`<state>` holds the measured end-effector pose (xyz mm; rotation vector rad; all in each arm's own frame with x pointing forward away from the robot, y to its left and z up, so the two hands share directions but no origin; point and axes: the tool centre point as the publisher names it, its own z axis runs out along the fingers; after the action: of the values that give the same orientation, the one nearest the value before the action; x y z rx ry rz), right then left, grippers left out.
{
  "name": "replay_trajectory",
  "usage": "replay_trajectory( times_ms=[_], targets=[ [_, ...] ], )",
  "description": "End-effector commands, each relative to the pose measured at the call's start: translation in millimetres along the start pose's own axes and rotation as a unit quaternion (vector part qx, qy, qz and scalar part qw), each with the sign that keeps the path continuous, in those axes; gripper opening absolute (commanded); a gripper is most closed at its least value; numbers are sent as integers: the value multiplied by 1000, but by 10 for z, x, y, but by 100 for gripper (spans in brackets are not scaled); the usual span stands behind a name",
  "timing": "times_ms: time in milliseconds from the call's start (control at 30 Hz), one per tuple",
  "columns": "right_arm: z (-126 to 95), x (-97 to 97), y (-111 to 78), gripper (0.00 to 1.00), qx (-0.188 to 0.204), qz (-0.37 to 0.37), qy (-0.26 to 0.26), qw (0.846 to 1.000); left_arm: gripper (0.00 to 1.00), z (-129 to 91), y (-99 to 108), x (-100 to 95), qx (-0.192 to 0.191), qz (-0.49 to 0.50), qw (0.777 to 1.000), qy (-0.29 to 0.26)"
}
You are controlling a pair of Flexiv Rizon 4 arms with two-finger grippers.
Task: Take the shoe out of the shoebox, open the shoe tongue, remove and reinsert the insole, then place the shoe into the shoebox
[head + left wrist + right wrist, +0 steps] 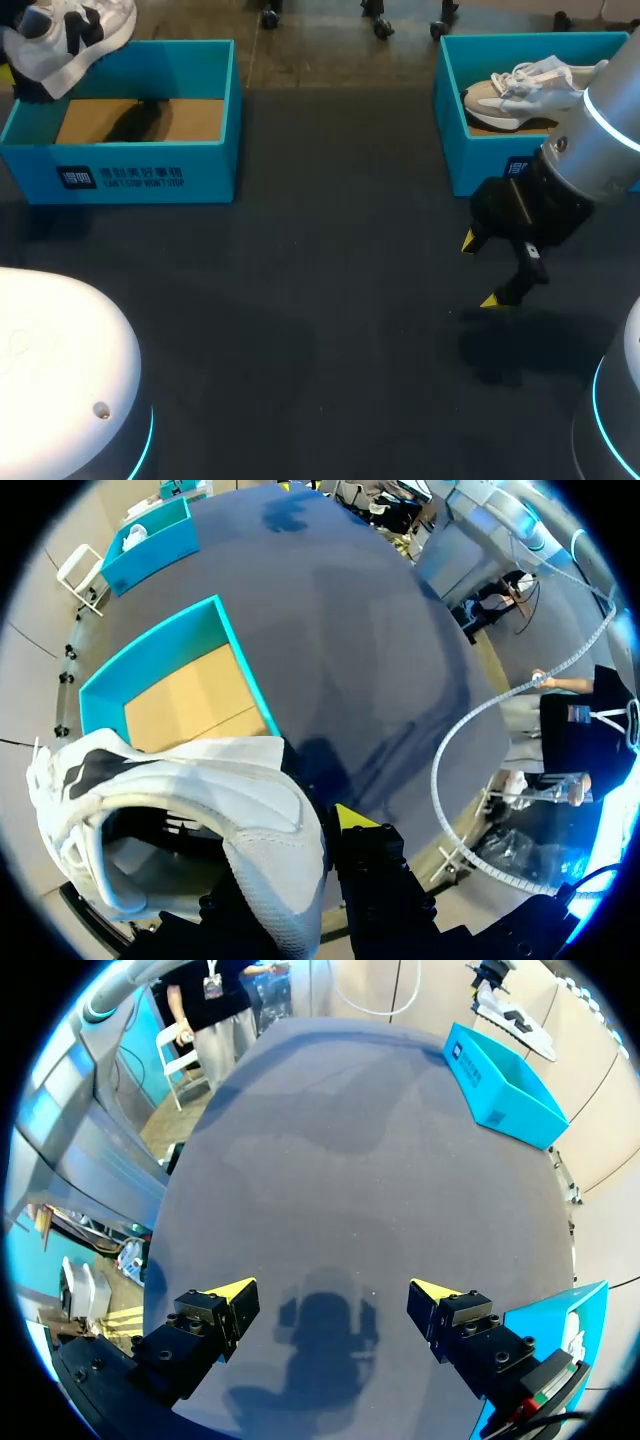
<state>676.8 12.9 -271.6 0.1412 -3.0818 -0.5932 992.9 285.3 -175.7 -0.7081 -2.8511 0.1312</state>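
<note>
Gripping the white shoe (200, 810) by its padded heel collar, the left end effector (322, 852) shows only 1 yellow tip, pressed against the outside of the collar. The other finger is hidden behind the shoe's wall. The shoe hangs clear of the worktop (320, 300). Its upper is white mesh with black patches, its rim is soft and rounded, and its mouth opens onto a pale grey lining.

Under and ahead of it sits the left shoebox (150, 655), a rectangular tray with smooth teal walls and a bare brown cardboard floor. In the head view the shoe hangs over that box's far left corner, and a dark shadow lies on the cardboard.

The right end effector (332, 1295) is spread wide with nothing between its 2 fingers. They are blocky black fingers ending in wedge-shaped yellow tips, and they hover well above the worktop, with their shadow on the surface ahead. In the head view it (480, 270) hangs near the front wall of the right shoebox (450, 130), apart from it. That box is teal too, and a second shoe (515, 95) lies in it, beige and white with loose white laces. From the right wrist, a teal corner of this box shows just beside 1 finger, and the left shoebox is well away across the table with the lifted shoe above it.

The worktop is a matt, dark grey sheet, flat and even.
</note>
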Motion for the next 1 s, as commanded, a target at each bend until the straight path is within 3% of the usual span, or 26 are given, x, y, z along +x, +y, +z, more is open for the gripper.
replay_trajectory(
  times_ms=[33, 167, 233, 267, 700, 900, 1000],
  targets=[
    [13, 5, 3, 100, 1, 0, -1, 1000, 0, 33, 25, -77, -52, 91, 994, 3],
    [13, 5, 3, 100, 1, 0, -1, 1000, 0, 9, 226, -133, -74, 189, 979, -14],
    [13, 5, 3, 100, 1, 0, -1, 1000, 0, 0, 343, -89, -83, 293, 952, -28],
    [13, 5, 3, 100, 1, 0, -1, 1000, 0, -14, 422, -66, -67, 328, 942, -1],
    [13, 5, 3, 100, 1, 0, -1, 1000, 0, -14, 422, -66, -67, 328, 942, -1],
    [13, 5, 3, 100, 1, 0, -1, 1000, 0, 132, 417, -220, -96, 400, 911, 6],
    [13, 5, 3, 100, 1, 0, -1, 1000, 0, 244, 428, -266, -133, 425, 895, 6]
  ],
)
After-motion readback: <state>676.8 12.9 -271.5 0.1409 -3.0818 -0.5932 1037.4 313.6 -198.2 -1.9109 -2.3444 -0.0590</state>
